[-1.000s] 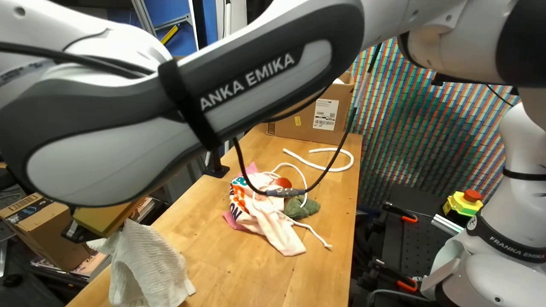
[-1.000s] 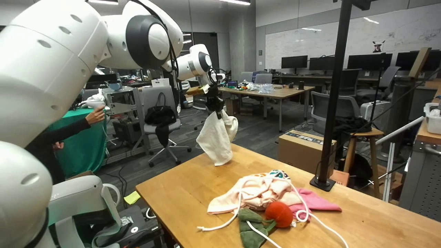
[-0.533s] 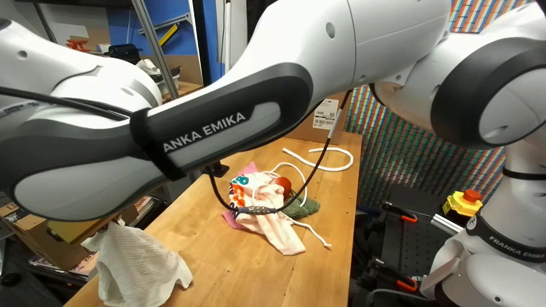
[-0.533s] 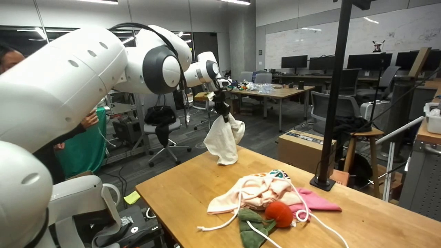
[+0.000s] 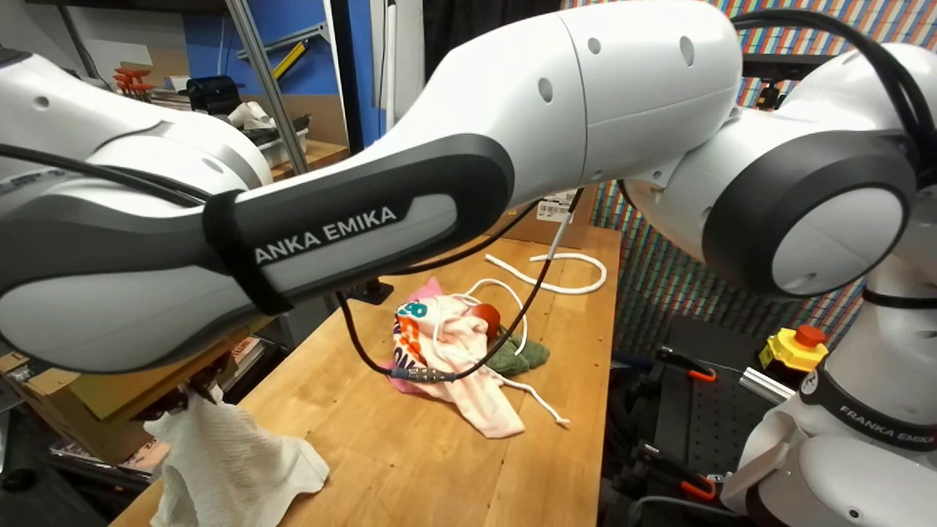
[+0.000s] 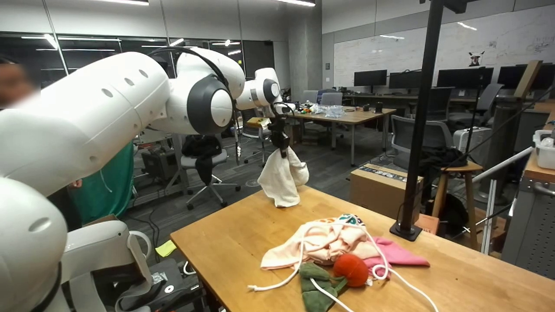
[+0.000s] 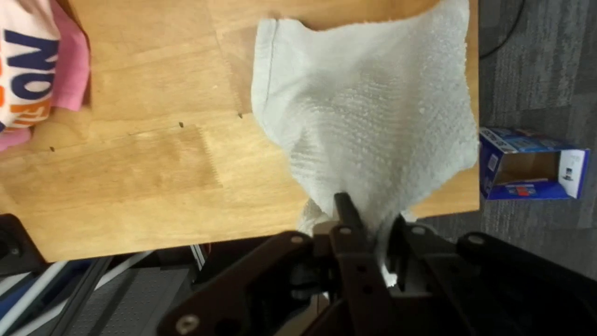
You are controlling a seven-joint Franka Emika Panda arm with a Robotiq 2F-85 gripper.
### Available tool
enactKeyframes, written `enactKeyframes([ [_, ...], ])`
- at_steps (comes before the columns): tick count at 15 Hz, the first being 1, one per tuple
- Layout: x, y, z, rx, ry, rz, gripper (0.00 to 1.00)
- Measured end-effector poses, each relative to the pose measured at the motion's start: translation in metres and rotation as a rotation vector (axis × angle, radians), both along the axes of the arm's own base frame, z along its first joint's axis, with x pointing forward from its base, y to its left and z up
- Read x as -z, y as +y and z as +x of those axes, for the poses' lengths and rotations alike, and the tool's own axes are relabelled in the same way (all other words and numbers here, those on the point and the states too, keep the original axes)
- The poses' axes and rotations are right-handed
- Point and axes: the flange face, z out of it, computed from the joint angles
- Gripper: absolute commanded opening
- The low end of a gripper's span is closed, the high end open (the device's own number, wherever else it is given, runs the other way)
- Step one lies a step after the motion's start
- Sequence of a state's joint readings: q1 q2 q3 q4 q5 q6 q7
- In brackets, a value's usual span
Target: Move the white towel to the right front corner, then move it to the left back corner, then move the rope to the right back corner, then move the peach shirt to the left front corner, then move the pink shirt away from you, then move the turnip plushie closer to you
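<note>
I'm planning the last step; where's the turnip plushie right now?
In an exterior view, the turnip plushie lies on the table, low and right of centre, just below the peach shirt and to the lower left of the pink shirt.

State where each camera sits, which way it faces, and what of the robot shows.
In an exterior view: high, near the towel, facing along the table; arm across the front, base at picture right.
In an exterior view: apparently near the table's opposite end, facing back toward the tool; arm reaching in from picture left.
Wrist view: carried on the arm, facing down at towel and table; tool at picture bottom.
Both exterior views share the plushie, absent from the wrist view.
</note>
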State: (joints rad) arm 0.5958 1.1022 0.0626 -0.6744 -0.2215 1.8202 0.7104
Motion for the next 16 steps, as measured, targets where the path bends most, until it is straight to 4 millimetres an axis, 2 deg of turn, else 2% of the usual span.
enactKeyframes([
  [6, 0.005, -0.022, -0.027, -0.053, 0.253, -0.183, 0.95],
  [7, 0.006, -0.025, -0.029, -0.058, 0.276, -0.198, 0.99],
  [10, 0.006, -0.037, -0.029, -0.053, 0.320, -0.223, 1.00],
  [16, 0.001, -0.069, -0.009, -0.013, 0.324, -0.207, 1.00],
])
